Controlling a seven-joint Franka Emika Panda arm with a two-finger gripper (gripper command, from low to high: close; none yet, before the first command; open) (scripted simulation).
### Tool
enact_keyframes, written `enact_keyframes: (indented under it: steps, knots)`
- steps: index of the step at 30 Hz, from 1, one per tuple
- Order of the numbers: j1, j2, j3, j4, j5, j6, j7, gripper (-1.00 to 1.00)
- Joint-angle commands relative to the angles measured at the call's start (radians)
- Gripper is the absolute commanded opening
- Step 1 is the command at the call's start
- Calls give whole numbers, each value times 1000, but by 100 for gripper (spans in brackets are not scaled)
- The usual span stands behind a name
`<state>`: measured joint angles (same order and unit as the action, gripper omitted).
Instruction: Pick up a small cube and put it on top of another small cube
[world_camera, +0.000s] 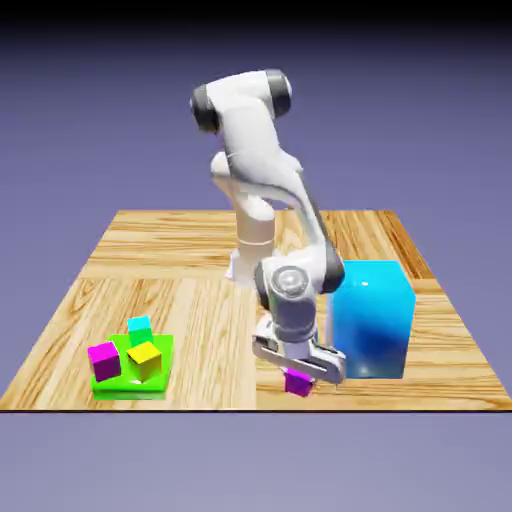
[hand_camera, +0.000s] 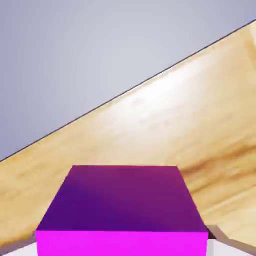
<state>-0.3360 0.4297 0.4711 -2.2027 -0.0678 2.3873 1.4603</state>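
Observation:
The small cube (world_camera: 298, 383) is magenta-purple and sits low over the wood near the table's front edge. My gripper (world_camera: 298, 376) points down over it, shut on it, with a finger on each side. In the hand view the small cube (hand_camera: 122, 210) fills the lower middle, and a grey fingertip (hand_camera: 216, 235) shows at its right side. The other small cube (world_camera: 140, 325), cyan-teal, stands on a green pad (world_camera: 125, 388) far toward the exterior view's left, well apart from the gripper.
A big glossy blue block (world_camera: 372, 318) stands right beside the hand, on the exterior view's right. On the green pad also sit a yellow cube (world_camera: 145, 358) and a second magenta cube (world_camera: 104, 360). The table's edge (hand_camera: 125, 92) crosses the hand view diagonally.

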Motion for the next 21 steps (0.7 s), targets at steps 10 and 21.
enact_keyframes:
  steps: [10,21]
  knots:
    - [-56,-123,-361,82,229,-137,141,-100]
    - [-82,-85,-539,80,404,-61,184,-100]
